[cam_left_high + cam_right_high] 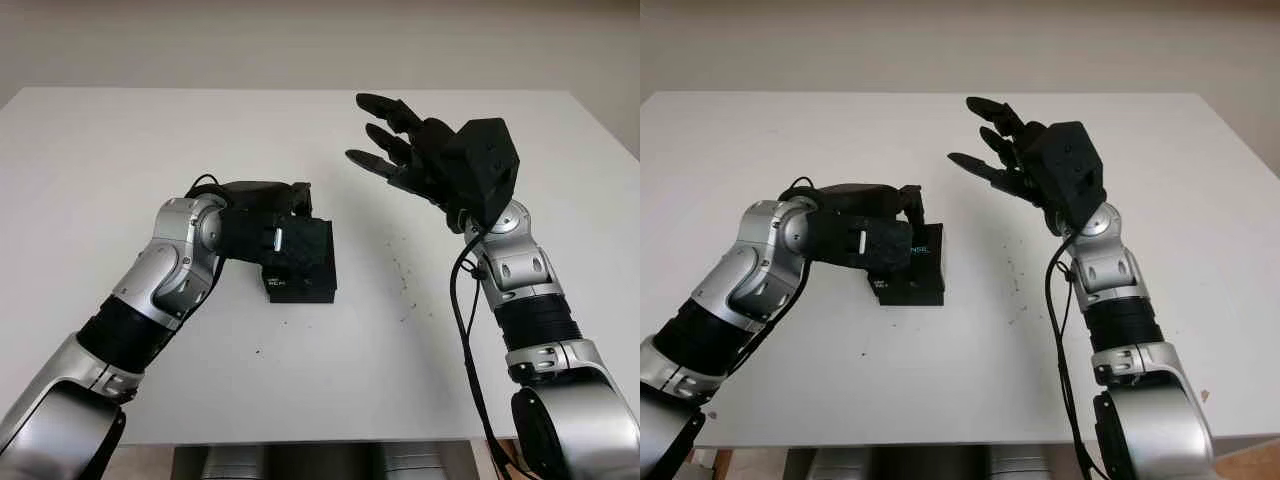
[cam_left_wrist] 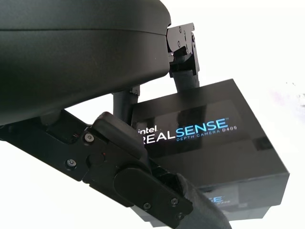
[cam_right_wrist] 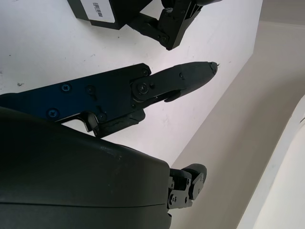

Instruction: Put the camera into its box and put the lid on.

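Observation:
A black camera box (image 1: 312,262) lies closed on the white table, its lid printed with "RealSense" lettering (image 2: 190,136). My left hand (image 1: 290,215) sits over the box's left part and grips it. One finger (image 2: 183,71) presses the lid's far edge and the thumb (image 2: 157,191) wraps the near side. My right hand (image 1: 385,140) is raised above the table, to the right of and beyond the box, holding nothing. A corner of the box (image 3: 95,10) shows past a right finger (image 3: 183,78).
The white table (image 1: 120,150) stretches wide on all sides of the box. A few dark specks (image 1: 405,282) dot the surface to the box's right. A black cable (image 1: 462,330) hangs along my right forearm.

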Tool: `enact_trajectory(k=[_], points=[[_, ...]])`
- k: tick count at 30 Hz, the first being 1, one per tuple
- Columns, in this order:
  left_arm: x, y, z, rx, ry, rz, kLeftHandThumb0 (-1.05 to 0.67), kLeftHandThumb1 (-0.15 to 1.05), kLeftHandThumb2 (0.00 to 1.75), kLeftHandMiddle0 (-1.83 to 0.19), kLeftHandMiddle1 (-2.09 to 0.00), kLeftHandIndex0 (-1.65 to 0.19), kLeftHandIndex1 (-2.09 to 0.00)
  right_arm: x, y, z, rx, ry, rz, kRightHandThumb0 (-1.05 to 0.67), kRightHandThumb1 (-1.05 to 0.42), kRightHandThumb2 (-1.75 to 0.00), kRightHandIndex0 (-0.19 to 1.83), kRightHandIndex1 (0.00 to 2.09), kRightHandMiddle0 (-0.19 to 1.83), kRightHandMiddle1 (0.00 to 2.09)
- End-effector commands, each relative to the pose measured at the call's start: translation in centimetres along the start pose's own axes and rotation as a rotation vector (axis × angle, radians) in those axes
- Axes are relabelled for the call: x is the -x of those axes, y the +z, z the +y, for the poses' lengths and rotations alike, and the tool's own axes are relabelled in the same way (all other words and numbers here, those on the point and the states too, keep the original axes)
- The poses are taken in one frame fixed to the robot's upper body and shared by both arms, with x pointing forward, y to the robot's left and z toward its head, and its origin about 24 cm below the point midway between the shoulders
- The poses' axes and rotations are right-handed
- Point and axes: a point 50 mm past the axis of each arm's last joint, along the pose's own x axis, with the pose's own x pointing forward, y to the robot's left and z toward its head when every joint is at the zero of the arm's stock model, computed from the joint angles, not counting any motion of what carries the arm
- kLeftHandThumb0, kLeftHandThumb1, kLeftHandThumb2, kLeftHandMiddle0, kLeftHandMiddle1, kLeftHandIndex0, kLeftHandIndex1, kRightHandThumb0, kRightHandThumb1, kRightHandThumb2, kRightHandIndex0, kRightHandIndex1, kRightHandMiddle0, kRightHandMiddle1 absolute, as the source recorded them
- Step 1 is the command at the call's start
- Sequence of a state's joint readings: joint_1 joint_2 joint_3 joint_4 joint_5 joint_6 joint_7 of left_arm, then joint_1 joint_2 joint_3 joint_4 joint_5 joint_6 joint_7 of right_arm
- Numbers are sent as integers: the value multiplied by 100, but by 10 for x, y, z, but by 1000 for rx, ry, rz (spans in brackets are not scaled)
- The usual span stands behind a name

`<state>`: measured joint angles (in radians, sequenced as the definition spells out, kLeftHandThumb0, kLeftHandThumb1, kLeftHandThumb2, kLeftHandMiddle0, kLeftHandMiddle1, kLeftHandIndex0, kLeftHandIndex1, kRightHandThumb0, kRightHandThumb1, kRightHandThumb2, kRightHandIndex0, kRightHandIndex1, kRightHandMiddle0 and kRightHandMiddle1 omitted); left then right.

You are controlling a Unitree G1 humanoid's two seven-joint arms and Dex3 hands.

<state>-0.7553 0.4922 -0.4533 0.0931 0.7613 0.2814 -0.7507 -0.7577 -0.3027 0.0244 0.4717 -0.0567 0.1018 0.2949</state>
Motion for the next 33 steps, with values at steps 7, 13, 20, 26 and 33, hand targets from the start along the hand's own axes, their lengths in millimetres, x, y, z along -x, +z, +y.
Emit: enact_trajectory(k=[7, 13, 20, 26, 33], points=[[1, 4, -1, -9, -11, -25, -25, 103, 6, -7, -209, -1, -173, 1, 5, -1, 0, -9, -30, -60, -105, -7, 13, 5, -4, 45], [2, 7, -7, -149, -60, 42, -46, 105, 14, 18, -119, 18, -99, 2, 5, -1, -2, -22, -18, -59, -105, -7, 14, 5, -3, 45], [3, 12, -10, -148, -127, 98, -64, 105, 20, 19, -1, 19, -1, 3, 6, -1, 8, -27, -14, -59, -105, -7, 16, 6, 0, 42], [3, 12, -12, -145, -153, 90, -65, 105, 22, 19, 0, 19, 0, 3, 5, -1, 3, -22, -17, -59, -105, -8, 16, 6, 1, 38], [4, 11, -14, -129, -163, 91, -64, 105, 21, 19, 0, 19, 0, 3, 4, 0, -4, -21, -16, -59, -105, -7, 15, 5, 2, 37]])
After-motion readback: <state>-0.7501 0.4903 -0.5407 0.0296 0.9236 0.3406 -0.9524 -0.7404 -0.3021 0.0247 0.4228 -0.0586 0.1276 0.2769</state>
